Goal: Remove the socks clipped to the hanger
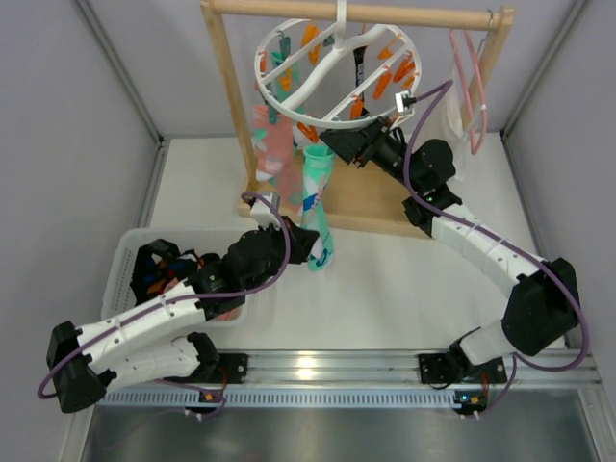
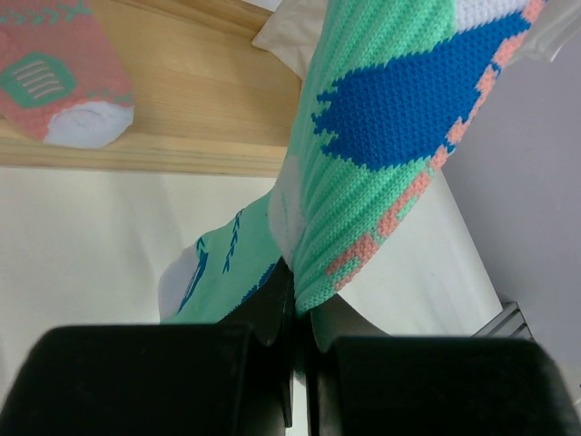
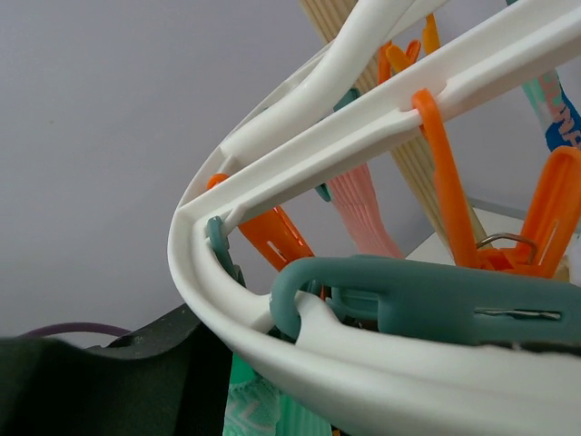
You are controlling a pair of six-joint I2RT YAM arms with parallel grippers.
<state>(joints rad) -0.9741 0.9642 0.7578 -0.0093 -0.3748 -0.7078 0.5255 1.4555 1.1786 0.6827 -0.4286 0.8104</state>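
The white ring hanger (image 1: 332, 72) hangs from the wooden rack's top bar with orange and teal clips. A mint-green sock (image 1: 316, 188) stretches down from its near rim to my left gripper (image 1: 308, 246), which is shut on the sock's lower part. In the left wrist view the fingers (image 2: 272, 313) pinch the mint sock (image 2: 390, 118). A pink sock (image 1: 272, 144) hangs beside it. My right gripper (image 1: 341, 142) is at the hanger's near rim. In its wrist view, the rim (image 3: 272, 336) and a teal clip (image 3: 436, 300) cross just ahead of one dark finger (image 3: 136, 372); the jaws' state is hidden.
A white bin (image 1: 128, 258) holding dark socks stands at the left, beside my left arm. The wooden rack (image 1: 226, 96) and its base (image 1: 371, 207) stand at the back. A pink wire hanger (image 1: 472, 87) with a white cloth (image 1: 452, 130) hangs at the right.
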